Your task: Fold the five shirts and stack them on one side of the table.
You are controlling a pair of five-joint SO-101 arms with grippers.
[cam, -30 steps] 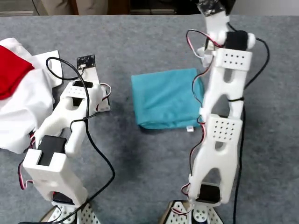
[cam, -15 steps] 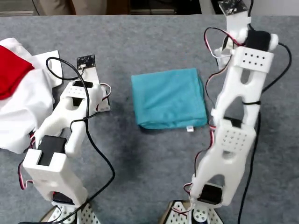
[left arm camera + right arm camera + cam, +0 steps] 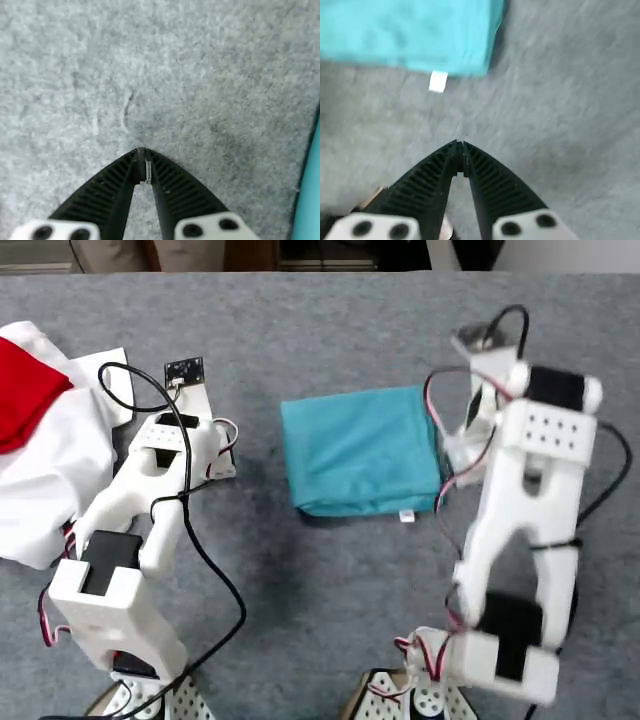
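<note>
Change: the right arm (image 3: pixel 520 520) has drawn back from its far reach and now stands bent just beside the teal shirt's right edge. The left arm (image 3: pixel 150 490) and all the cloth lie as they did.
Progress: by my reading, one shirt is folded and the rest are not yet begun. No stack stands at either side so far.
Heap at the left edge: white cloth (image 3: pixel 50 470) lies loose and rumpled with a red shirt (image 3: pixel 25 400) bunched on top. How many shirts are in it I cannot tell. It runs off the edge of the high view.
Left pincer (image 3: pixel 142 155): closed, tips meeting on nothing, over bare grey surface (image 3: pixel 330 330), well apart from the heap.
Teal shirt (image 3: pixel 360 450): in the middle of the surface, between the two arms. It is folded to a flat, nearly square packet with soft, slightly uneven edges. A small white tag (image 3: pixel 406 515) sticks out at its near right corner.
Right pincer (image 3: pixel 459 147): closed and empty, over the surface near the tagged corner, not touching the cloth.
Left to do: probably carry the teal packet to one side as the base of the stack. Then spread, fold and add each shirt from the heap.
</note>
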